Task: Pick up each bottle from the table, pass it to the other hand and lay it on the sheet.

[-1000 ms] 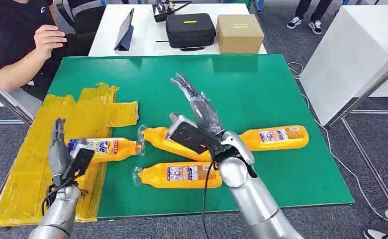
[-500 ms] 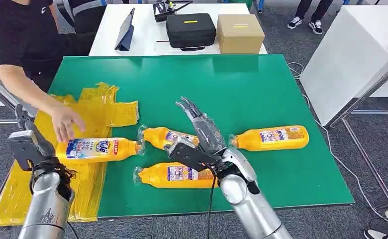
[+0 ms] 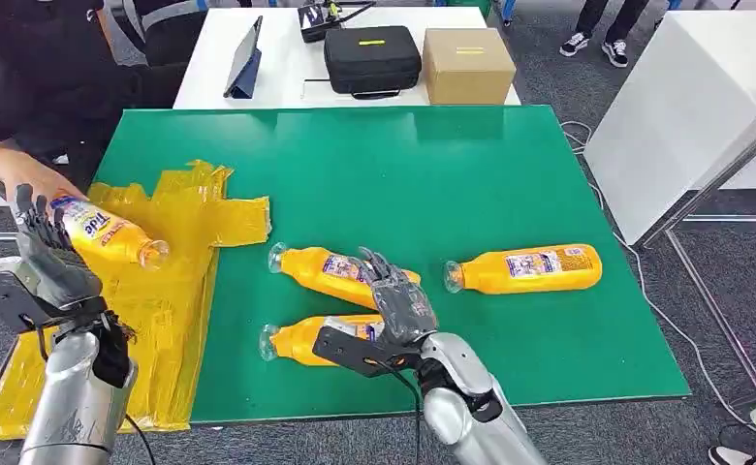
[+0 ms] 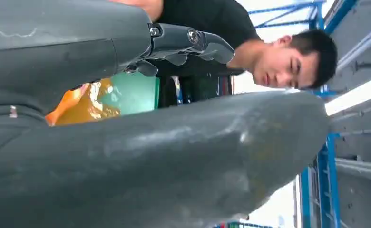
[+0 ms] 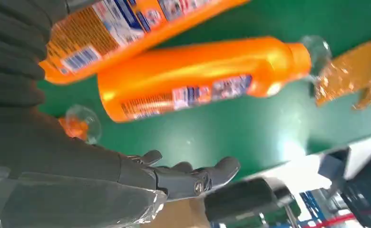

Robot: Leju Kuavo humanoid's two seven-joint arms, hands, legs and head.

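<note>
We count four orange bottles. Our left hand (image 3: 49,257) is raised with fingers apart, grasping nothing; just beyond it a person's hand (image 3: 25,174), partly cut off, holds one bottle (image 3: 103,231) above the yellow sheet (image 3: 175,218). Our left wrist view is mostly blocked by our own hand. Our right hand (image 3: 398,305) hovers spread and empty over two bottles (image 3: 330,271) (image 3: 301,339), hiding part of each; the fourth bottle (image 3: 529,266) lies to its right on the green table (image 3: 452,165).
</note>
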